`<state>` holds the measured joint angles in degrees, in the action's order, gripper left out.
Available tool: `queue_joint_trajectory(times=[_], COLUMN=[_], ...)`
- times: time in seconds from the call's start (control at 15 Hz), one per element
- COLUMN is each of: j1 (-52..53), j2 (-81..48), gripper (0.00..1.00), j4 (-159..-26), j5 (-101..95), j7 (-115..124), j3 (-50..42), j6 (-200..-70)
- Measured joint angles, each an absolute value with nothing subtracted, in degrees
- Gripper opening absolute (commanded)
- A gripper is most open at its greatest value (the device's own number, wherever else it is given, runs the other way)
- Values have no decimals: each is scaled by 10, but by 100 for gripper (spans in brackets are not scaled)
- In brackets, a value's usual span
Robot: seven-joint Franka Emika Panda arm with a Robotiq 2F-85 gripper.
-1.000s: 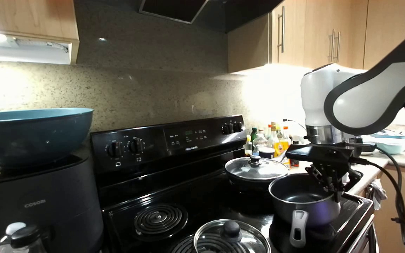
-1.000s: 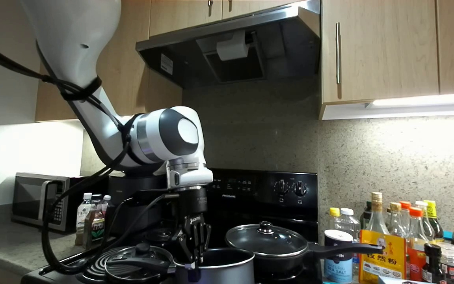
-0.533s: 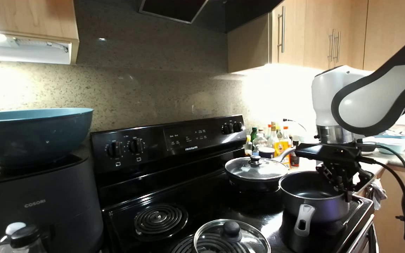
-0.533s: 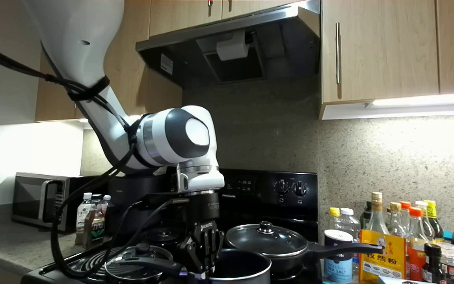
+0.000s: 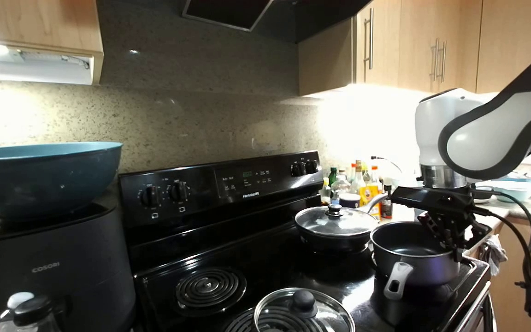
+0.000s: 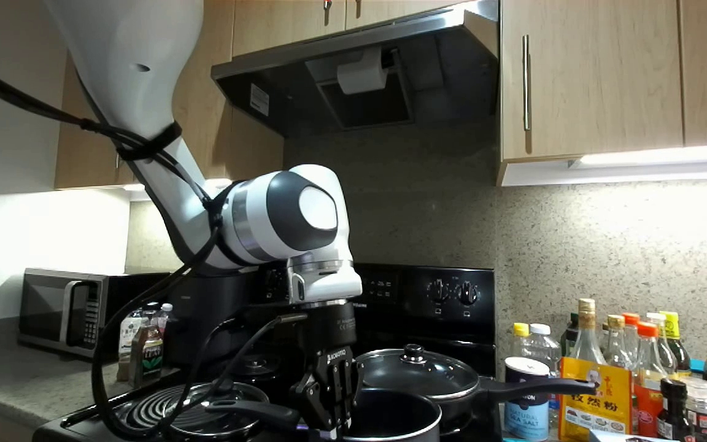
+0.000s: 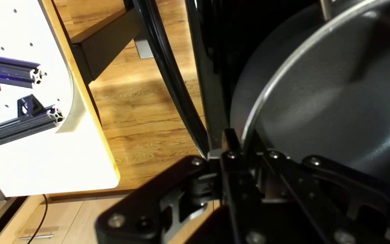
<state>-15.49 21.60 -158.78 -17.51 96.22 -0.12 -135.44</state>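
Observation:
My gripper (image 7: 244, 140) is shut on the near wall of a dark grey saucepan (image 7: 333, 105): one finger stands outside the rim, the other inside. In both exterior views the gripper (image 5: 457, 254) points down at the pot's edge. The saucepan (image 5: 431, 272) looks empty and roughly level over the front of the stove, its grey handle (image 5: 398, 280) turned away from the gripper. Whether its base touches the cooktop I cannot tell. The gripper (image 6: 336, 423) covers part of the pot's rim (image 6: 399, 436) in an exterior view.
A lidded frying pan (image 5: 337, 226) stands close behind the saucepan. A glass lid (image 5: 277, 318) lies over another coil burner, near a bare coil (image 5: 208, 286). Several bottles (image 6: 642, 350) and a salt canister (image 6: 526, 399) line the counter. A teal bowl (image 5: 44, 184) sits on an air fryer (image 5: 62, 272).
The arm and the saucepan have shifted together to the right in both exterior views. The pot's handle has swung slightly. The grip on the rim has stayed the same.

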Motion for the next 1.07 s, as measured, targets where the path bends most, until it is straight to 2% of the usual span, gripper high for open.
queue_joint_trajectory(times=[1.07], j1=[-161], j2=[122], gripper=[2], j4=[-1493], j5=[-164], j7=[956], j3=[-41], j6=[-1322])
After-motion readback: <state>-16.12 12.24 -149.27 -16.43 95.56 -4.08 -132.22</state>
